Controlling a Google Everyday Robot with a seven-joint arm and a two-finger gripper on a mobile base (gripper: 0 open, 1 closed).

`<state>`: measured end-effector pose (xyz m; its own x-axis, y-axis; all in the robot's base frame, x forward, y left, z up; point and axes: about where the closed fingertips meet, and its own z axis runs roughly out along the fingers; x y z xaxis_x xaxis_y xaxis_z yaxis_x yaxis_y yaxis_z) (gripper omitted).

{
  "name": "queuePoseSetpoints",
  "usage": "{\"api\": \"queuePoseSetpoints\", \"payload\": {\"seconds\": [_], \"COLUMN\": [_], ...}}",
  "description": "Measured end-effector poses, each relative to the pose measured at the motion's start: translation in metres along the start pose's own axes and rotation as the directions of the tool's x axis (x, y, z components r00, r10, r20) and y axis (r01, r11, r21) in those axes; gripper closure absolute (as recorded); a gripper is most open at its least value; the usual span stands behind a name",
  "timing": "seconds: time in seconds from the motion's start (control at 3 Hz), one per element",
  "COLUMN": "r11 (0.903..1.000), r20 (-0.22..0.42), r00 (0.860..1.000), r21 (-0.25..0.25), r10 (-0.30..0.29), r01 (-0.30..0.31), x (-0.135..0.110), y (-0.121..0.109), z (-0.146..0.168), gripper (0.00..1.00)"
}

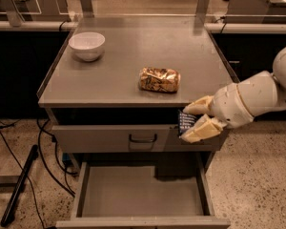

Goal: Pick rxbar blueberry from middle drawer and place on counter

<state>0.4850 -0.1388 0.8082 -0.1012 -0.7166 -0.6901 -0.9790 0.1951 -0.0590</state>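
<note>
My gripper (193, 121) is shut on the rxbar blueberry (185, 122), a small dark bar with white lettering held between the cream fingers (203, 128). It hangs in front of the cabinet's right side, just below the front edge of the counter (109, 80) and well above the open middle drawer (140, 194). The drawer's grey floor shows nothing in it but the arm's shadow at the back right.
A white bowl (86, 45) stands at the counter's back left. A shiny gold-and-brown packet (159, 79) lies near the counter's front middle. A closed drawer front with a black handle (143, 138) sits above the open drawer. Cables (43, 151) and a black pole (19, 185) lie on the floor at left.
</note>
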Motion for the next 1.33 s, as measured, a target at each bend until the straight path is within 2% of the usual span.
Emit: {"api": "queuePoseSetpoints", "payload": {"seconds": [0.33,0.67,1.33], "r11": [0.9995,0.9973,0.9899], "r20": [-0.014,-0.055,-0.12], "r00": [0.999,0.996,0.991], "r21": [-0.008,0.032,0.125], "r10": [-0.032,-0.065,-0.051], "r01": [0.032,0.066,0.066], "x": [-0.03,-0.052,-0.057], "y": [-0.003,-0.027,-0.102], "z": [-0.023,-0.039,-0.034], "gripper": [1.0,1.0,1.0]}}
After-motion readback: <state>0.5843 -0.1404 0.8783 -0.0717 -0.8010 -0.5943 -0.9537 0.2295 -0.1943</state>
